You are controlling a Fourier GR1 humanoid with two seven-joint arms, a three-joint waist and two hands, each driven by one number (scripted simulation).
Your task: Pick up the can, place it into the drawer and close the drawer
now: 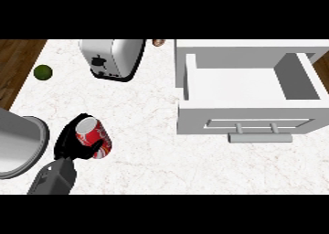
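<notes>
Bare counter (154, 151) before open drawer (252, 119)

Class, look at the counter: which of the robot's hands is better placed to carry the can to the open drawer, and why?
The left hand: its fingers already curl round the red can. The white drawer stands open to the right. No right hand shows.

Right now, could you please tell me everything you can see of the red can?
The red can has white lettering and a silvery top rim, and looks like metal. It leans with its top toward the far side of the white marbled counter, left of the open white drawer. The black left hand is curled round it from the left, hiding part of its side.
</notes>
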